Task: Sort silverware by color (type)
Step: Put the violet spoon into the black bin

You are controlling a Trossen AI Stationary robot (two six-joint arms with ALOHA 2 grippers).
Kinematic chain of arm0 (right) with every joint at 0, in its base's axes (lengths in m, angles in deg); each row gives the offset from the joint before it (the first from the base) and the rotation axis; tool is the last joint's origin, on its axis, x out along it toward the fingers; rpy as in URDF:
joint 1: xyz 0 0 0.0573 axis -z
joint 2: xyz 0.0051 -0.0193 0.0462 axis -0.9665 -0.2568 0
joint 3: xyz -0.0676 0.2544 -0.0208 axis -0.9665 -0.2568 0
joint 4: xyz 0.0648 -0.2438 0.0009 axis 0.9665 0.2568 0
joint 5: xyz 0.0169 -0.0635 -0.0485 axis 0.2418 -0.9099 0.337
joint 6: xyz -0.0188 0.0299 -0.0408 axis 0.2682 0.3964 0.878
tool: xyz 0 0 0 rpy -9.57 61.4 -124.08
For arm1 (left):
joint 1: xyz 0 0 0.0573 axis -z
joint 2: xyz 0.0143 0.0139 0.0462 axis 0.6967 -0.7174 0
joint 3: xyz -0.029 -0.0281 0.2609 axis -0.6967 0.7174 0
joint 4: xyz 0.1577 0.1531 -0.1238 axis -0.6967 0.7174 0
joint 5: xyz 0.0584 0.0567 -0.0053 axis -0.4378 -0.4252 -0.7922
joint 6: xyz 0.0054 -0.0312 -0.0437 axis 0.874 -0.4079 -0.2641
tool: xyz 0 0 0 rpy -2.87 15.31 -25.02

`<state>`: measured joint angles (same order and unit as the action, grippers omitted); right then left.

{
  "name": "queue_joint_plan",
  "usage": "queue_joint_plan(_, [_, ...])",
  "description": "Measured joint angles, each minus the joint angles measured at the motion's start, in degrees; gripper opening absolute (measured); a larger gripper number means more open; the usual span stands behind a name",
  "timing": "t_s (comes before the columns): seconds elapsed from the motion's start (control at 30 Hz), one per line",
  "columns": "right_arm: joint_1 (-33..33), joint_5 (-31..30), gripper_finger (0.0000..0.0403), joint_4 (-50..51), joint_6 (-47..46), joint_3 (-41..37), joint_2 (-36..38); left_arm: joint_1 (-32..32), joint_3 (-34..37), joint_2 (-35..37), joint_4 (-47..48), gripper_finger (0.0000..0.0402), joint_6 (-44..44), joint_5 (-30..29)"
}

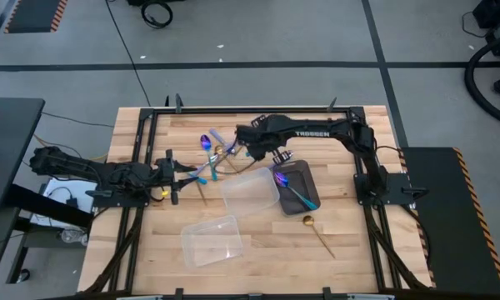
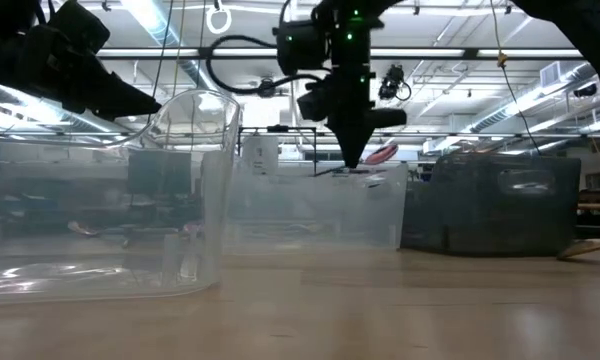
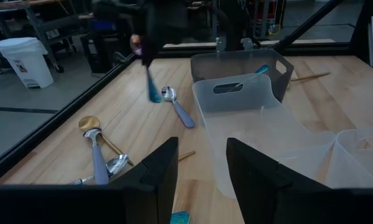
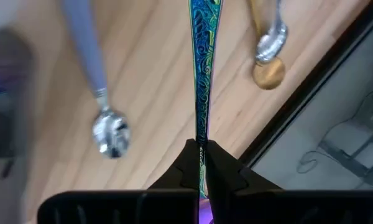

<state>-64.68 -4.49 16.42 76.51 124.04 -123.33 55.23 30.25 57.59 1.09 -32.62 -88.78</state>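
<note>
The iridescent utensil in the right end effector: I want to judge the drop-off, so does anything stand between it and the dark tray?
Nothing visible does. The right end effector is shut on the iridescent utensil, lifted above the table. The dark tray lies just beside it, open-topped, with a similar utensil already inside.

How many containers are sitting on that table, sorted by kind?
clear plastic containers: 2
dark tray: 1
Total: 3
</note>
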Motion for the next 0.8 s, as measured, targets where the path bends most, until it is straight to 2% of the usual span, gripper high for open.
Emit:
queue_joint_plan(0.3, [-7.83,-1.77,0.0014,14.47,-10.62,1.15,0.04,0.0,0.0,0.0,0.0,0.0144,0.47,0.0])
queue_joint_plan(0.43, [-10.57,-1.66,0.0014,16.79,-14.12,1.08,0.32,-0.02,0.0,0.01,0.0,0.0144,0.07,0.0])
queue_joint_plan(0.7, [-13.14,5.59,0.0014,16.82,-25.93,1.1,3.48,-0.01,0.0,0.02,-0.02,0.0144,-0.13,0.0])
queue_joint_plan(0.8, [-13.15,8.33,0.0015,16.88,-34.11,1.1,3.99,0.0,0.0,0.01,0.0,0.0144,-0.15,0.0])
